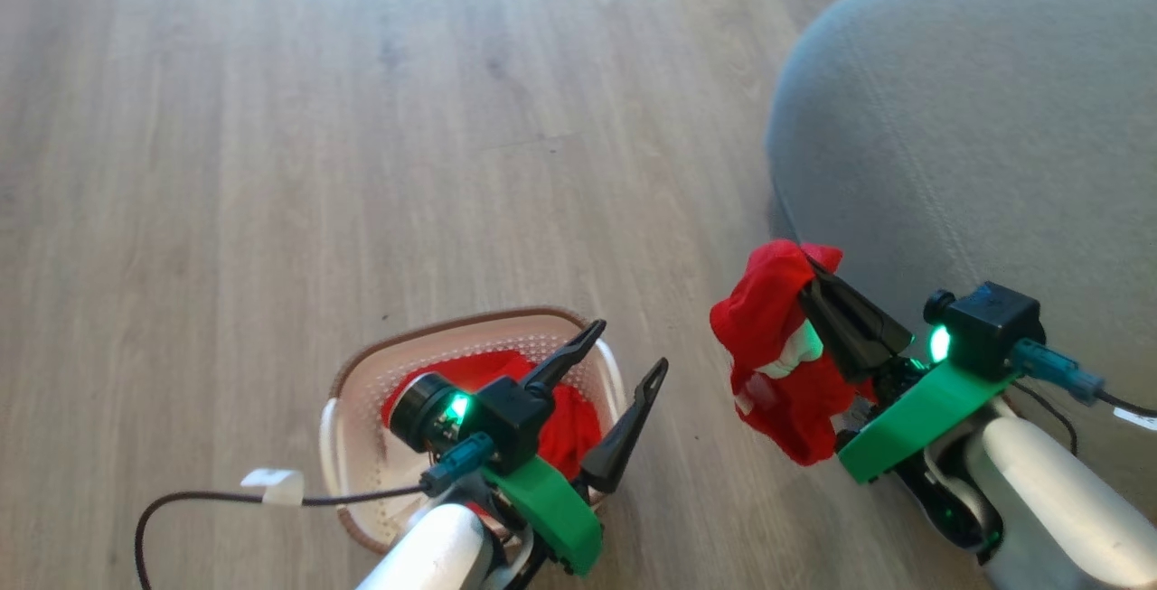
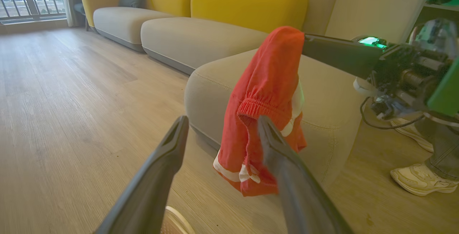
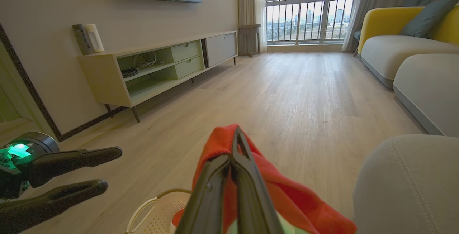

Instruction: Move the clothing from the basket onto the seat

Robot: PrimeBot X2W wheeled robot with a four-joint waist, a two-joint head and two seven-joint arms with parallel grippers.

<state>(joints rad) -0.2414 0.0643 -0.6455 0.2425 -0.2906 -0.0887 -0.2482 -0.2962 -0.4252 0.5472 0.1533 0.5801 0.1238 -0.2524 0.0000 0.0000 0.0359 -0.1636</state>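
Shorts (image 1: 768, 337), red with white stripes, are hanging from the right gripper (image 1: 816, 274), whose fingers (image 1: 854, 314) are pressing fully together on a fold of the fabric. The rest is drooping below, clear of the wood floor (image 1: 362, 120). Grey seat (image 1: 976, 120) is lying just to the robot's right of the load, its rounded corner just beside the cloth; can't tell if they are touching. The hem is dangling below the cushion top, so the next move is probably a short lift and carry rightward over the edge, with the right arm being the nearer one. Left gripper (image 1: 630, 344) is hovering over the basket (image 1: 357, 391), its fingers (image 1: 624, 432) spread wide and holding nothing. More red clothing (image 1: 578, 432) is sitting inside the basket.
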